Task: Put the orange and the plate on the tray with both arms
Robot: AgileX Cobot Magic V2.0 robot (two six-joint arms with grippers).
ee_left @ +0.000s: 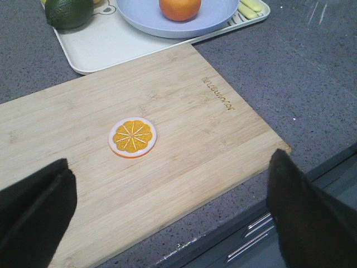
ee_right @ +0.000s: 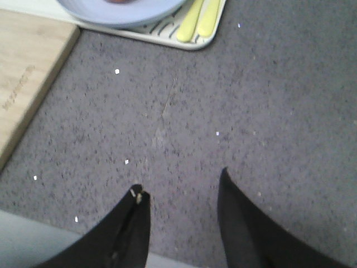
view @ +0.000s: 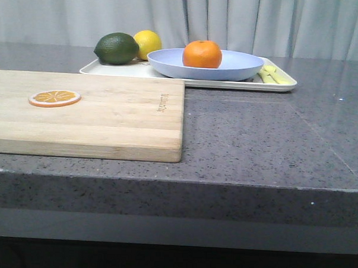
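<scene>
A dark grey speckled stone bench (view: 256,143) fills the scene, its thick front edge running straight across the front view. Behind it hangs a pale grey curtain (view: 243,21) in soft vertical folds (it covers the whole back). Light is even and soft. Below the bench edge, drawer fronts with metal handles (ee_left: 251,234) show.

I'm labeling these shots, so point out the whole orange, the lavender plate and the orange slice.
orange (view: 202,54), front view, middle of its skin.
plate (view: 241,68), front view, bare outer wall on its right.
orange slice (ee_left: 133,137), left wrist view, center of its flesh.
</scene>
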